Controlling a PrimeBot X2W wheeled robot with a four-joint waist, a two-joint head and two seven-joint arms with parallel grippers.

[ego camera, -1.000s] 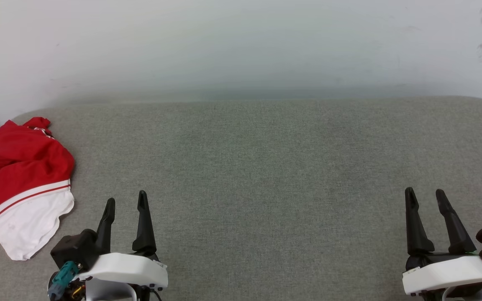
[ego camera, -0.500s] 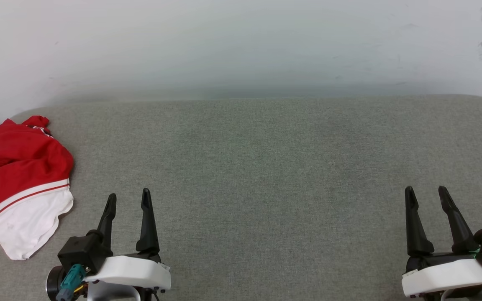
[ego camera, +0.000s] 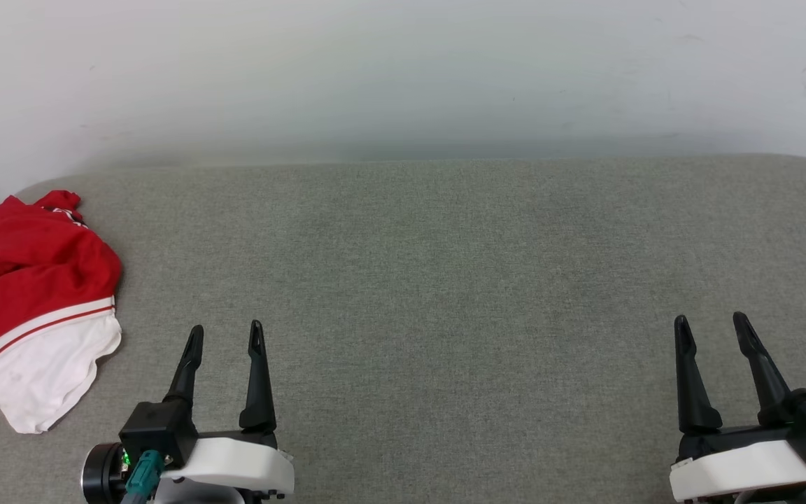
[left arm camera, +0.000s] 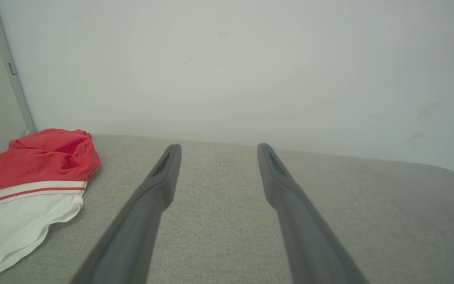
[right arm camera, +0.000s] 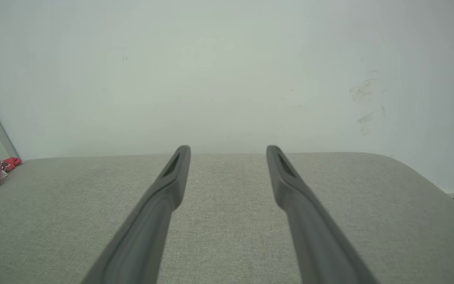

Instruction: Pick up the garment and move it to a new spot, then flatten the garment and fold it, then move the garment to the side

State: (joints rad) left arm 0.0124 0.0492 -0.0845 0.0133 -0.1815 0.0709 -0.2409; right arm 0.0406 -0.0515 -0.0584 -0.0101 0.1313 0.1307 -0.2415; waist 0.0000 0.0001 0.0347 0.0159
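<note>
The garment lies bunched at the far left of the grey cushioned surface. The left gripper and right gripper hover near, fingers spread, holding nothing, well apart from it.

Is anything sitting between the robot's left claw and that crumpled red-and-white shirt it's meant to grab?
Nothing visible does. The open left gripper and the crumpled bright red fabric garment with its white end lie apart, with bare grey woven surface between them, seen from head and left wrist views alike.
</note>
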